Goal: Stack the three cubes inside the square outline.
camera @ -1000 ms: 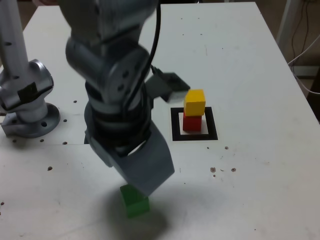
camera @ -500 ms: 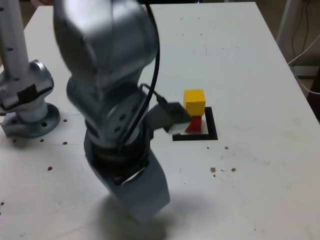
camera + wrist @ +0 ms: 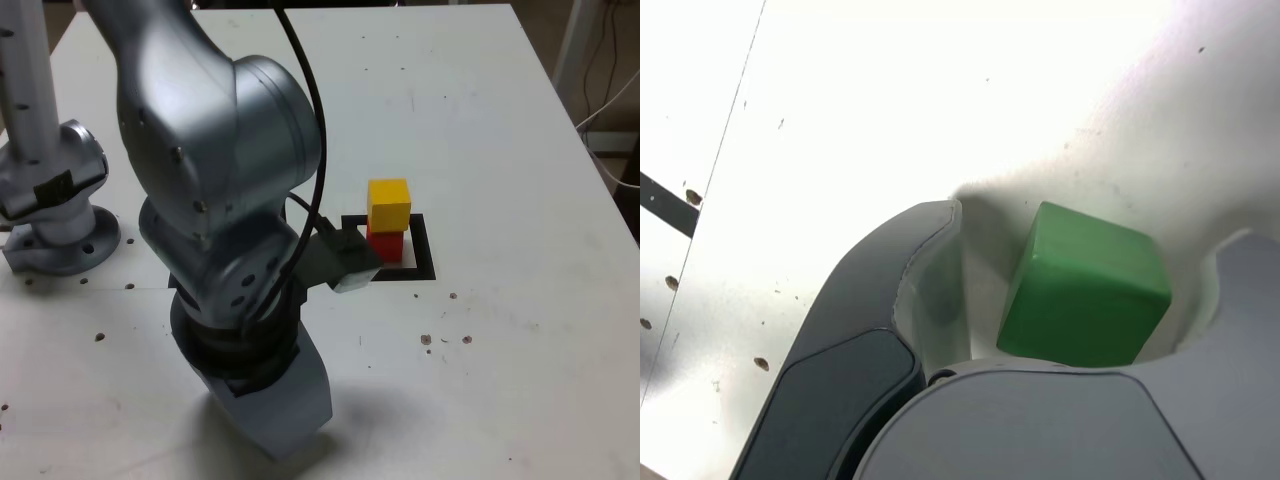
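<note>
In the wrist view the green cube [image 3: 1085, 290] lies on the white table between the two jaws of my gripper [image 3: 1090, 235]. The jaws stand open around it, with a visible gap on one side. The exterior view shows my gripper [image 3: 275, 420] low on the table near the front edge, and it hides the green cube there. The yellow cube [image 3: 388, 203] sits on the red cube [image 3: 386, 243] inside the square outline [image 3: 425, 262], to the exterior view's right of my arm.
My arm's grey base [image 3: 55, 200] stands at the exterior view's left. A thin black strip [image 3: 665, 202] lies on the table in the wrist view. Small dark holes dot the table [image 3: 520, 120].
My arm has come down over the green cube, which showed in front of the gripper a second ago and is now hidden in the exterior view. The stack has not moved.
</note>
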Motion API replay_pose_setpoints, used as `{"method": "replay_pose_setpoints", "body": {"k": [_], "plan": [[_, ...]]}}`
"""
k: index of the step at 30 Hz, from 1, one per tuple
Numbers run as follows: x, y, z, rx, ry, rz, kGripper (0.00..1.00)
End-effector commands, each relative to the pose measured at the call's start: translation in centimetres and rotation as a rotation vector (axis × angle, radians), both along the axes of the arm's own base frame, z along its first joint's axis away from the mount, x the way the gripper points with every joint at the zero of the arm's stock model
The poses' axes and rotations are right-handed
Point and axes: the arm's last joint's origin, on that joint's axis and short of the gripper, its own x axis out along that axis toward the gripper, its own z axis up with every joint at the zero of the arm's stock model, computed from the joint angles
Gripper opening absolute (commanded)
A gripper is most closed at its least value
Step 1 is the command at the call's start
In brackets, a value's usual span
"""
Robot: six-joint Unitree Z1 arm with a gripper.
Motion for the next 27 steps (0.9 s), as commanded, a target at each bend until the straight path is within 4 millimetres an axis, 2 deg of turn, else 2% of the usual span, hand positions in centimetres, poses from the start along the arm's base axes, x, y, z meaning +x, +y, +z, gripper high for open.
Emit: {"method": "replay_pose_setpoints", "body": {"k": [1, 6, 27], "plan": [[0.04, -0.07, 0.04, 0.003, -0.007, -0.002, 0.35], [0.06, -0.08, 0.04, 0.004, -0.01, -0.003, 0.28], [0.12, -0.14, 0.65, -0.003, 0.004, 0.002, 0.28]]}}
